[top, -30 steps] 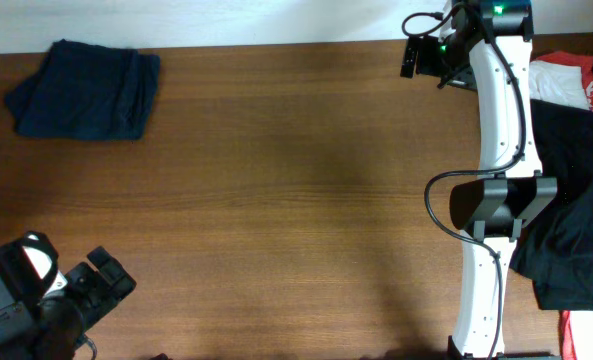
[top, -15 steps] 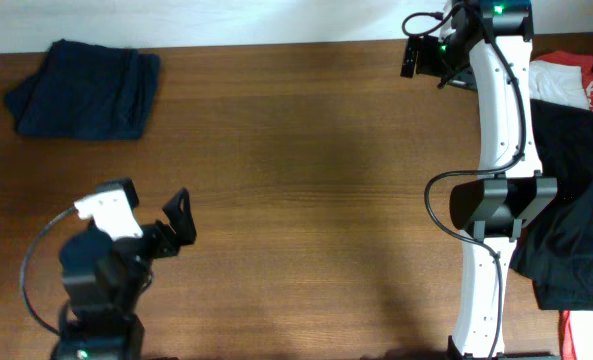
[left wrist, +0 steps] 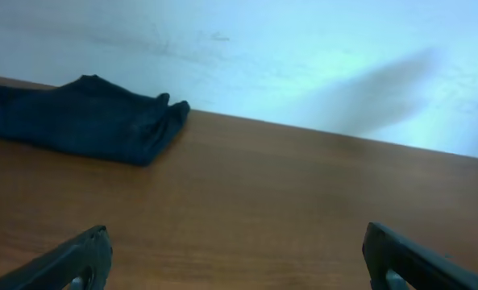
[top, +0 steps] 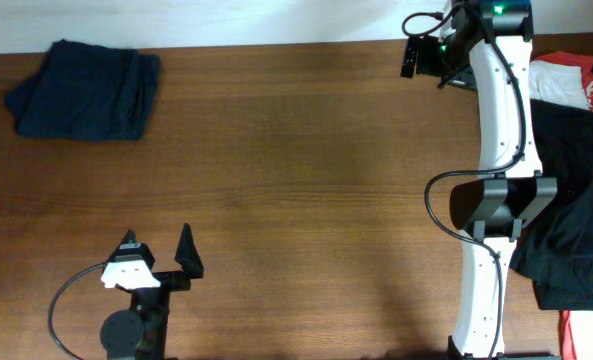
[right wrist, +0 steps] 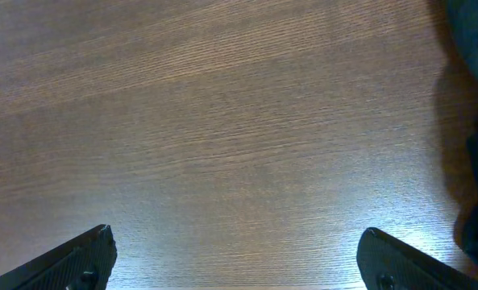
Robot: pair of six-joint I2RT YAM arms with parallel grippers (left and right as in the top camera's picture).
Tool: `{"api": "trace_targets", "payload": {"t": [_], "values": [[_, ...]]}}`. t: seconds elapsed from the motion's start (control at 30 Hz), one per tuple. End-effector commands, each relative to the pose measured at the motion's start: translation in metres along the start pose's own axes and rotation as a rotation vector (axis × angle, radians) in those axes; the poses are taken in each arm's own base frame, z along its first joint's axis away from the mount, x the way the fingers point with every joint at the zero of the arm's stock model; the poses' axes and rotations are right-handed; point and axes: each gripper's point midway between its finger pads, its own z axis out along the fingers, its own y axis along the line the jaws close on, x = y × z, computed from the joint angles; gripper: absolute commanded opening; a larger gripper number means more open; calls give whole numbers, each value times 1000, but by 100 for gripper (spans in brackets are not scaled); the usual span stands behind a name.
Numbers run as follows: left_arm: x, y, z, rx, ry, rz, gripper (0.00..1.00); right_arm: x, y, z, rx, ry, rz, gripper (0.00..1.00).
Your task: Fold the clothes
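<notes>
The folded navy-blue garment (top: 81,90) lies at the back left corner of the table; it also shows in the left wrist view (left wrist: 85,121), far ahead of the fingers. A black garment (top: 576,200) lies heaped at the right edge, partly under my right arm, and its edge shows in the right wrist view (right wrist: 476,217). A red-and-white garment (top: 571,80) lies behind it. My left gripper (top: 158,250) (left wrist: 243,266) is open and empty near the front left. My right gripper (top: 444,62) (right wrist: 239,266) is open and empty over bare wood at the back right.
The white right arm (top: 496,180) stretches from the front edge to the back. A white wall (left wrist: 303,56) runs behind the table's back edge. More red cloth (top: 586,335) shows at the front right corner. The brown wooden table (top: 296,180) lies between the garments.
My left arm has swung from the front left corner to the right and moved away from the front edge, its gripper now pointing toward the back. The right arm has not moved.
</notes>
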Motion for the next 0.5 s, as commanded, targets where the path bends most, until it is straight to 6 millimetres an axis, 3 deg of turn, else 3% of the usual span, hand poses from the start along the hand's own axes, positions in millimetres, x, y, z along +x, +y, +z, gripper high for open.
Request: {"api": "trace_targets", "payload": {"t": [0.0, 0.13, 0.47], "values": [[11, 4, 3, -18, -2, 26, 99, -2, 0, -6, 8, -18, 2, 99], [13, -8, 3, 33, 8, 29, 99, -2, 0, -6, 8, -18, 2, 99], [13, -8, 3, 33, 10, 29, 99, -2, 0, -6, 8, -18, 2, 99]]}}
